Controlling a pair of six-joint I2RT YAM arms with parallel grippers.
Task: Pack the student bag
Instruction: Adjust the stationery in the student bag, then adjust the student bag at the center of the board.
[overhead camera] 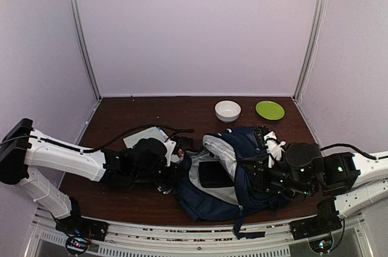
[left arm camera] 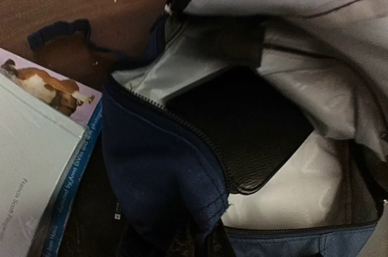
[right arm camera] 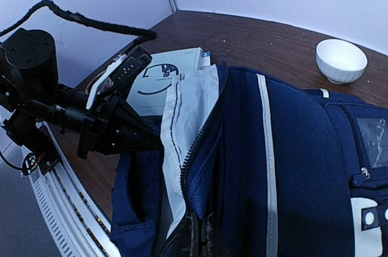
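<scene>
While left jaws and right jaws pinch its rim, navy-blue fabric student bag (overhead camera: 203, 199) holds flat black case (overhead camera: 215, 173); pale paperback book (left arm camera: 36, 160) outside, unpacked.

Shows white bowl (overhead camera: 227, 110) just beside green plate (overhead camera: 270, 110) at far table (overhead camera: 151, 111) edge; stacked books (left arm camera: 36, 166) at left.

Blue book spine (left arm camera: 82, 163) — white lettering, reads "by Anna DiVi… and with photographs". Pale book (left arm camera: 30, 148) lying on top — faint grey line along its edge, possibly "Scott Fitzgerald", unsure. Book cover (right arm camera: 167, 78) in right wrist view — round logo, print too small to read.
</scene>
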